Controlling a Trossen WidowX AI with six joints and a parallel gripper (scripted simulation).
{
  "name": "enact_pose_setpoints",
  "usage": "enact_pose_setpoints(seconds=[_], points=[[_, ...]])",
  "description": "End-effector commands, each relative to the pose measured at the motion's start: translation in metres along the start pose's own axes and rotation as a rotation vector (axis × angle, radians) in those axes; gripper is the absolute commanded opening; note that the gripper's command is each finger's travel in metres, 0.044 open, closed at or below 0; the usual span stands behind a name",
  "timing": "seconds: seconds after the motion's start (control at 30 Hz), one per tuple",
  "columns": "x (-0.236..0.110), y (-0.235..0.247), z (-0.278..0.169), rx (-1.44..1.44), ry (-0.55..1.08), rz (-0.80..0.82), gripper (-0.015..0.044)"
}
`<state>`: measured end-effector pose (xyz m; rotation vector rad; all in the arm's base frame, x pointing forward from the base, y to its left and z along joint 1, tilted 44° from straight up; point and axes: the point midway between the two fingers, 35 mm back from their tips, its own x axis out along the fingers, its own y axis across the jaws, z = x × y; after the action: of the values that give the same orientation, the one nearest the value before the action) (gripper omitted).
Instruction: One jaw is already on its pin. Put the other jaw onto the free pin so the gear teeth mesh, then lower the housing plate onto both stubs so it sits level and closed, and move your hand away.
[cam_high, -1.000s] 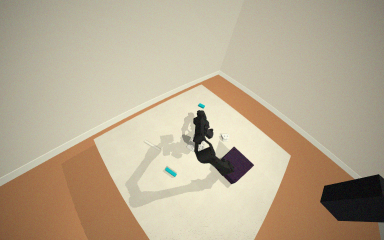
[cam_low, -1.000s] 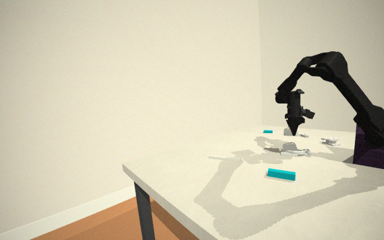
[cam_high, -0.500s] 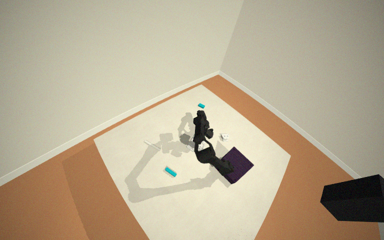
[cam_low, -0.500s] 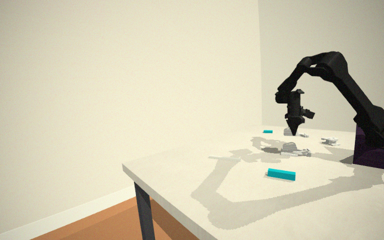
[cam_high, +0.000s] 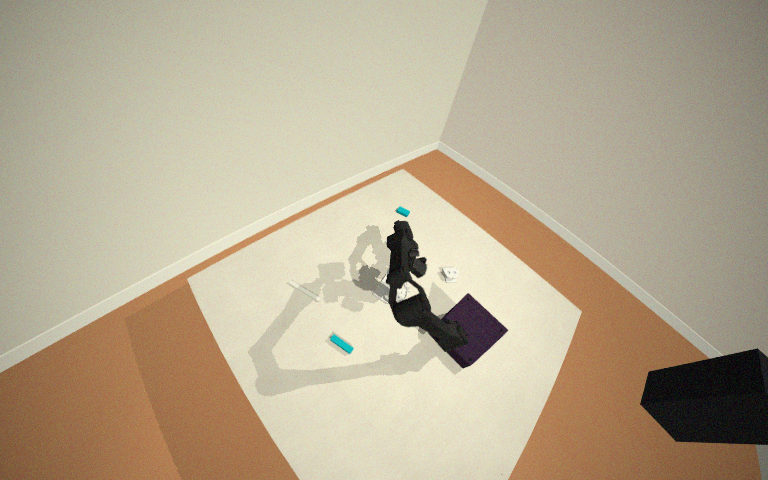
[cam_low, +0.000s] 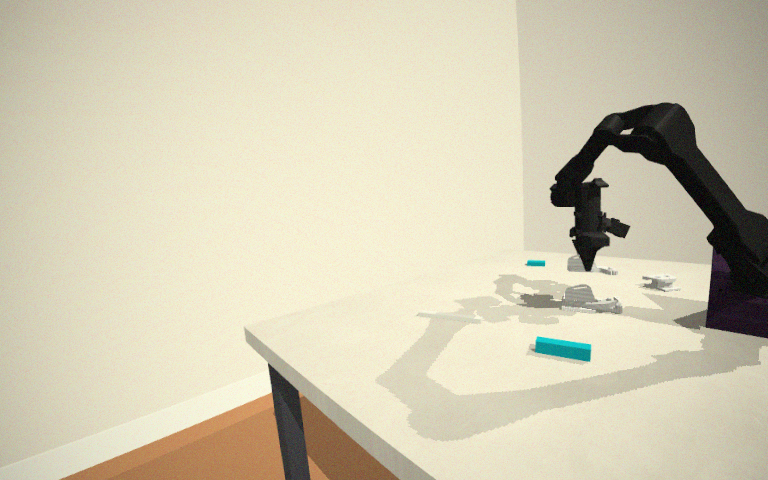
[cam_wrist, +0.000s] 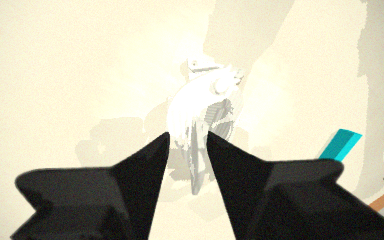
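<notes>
My gripper (cam_low: 588, 268) (cam_wrist: 187, 135) points down, shut on a white jaw (cam_low: 575, 263) (cam_wrist: 184, 102). The held jaw hangs above the table, over and behind the white assembly as the exterior view shows it. The seated jaw (cam_low: 578, 294) stands in shadow on the low white base. The free pin and the gear teeth cannot be made out clearly; glare and the held jaw hide much of them in the wrist view. The white housing plate (cam_high: 450, 272) (cam_low: 658, 279), with two holes, lies apart, between the assembly and the arm's purple mount.
A teal block (cam_high: 341, 343) (cam_low: 562, 349) (cam_wrist: 341, 145) lies near the assembly; a smaller teal block (cam_high: 402, 211) (cam_low: 535, 263) lies further back. A thin white bar (cam_high: 304, 290) (cam_low: 449, 316) lies to the left. The purple mount (cam_high: 479, 328) (cam_low: 736, 314) stands at the right.
</notes>
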<state>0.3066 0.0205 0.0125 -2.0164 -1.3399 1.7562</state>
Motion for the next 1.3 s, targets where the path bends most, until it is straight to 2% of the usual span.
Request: enact_pose_setpoints(seconds=[0.0, 1.27], points=[[-0.001, 0.0004, -0.0016, -0.008, 0.006, 0.002, 0.0134], [-0.001, 0.0013, -0.0035, -0.008, 0.006, 0.002, 0.0134]])
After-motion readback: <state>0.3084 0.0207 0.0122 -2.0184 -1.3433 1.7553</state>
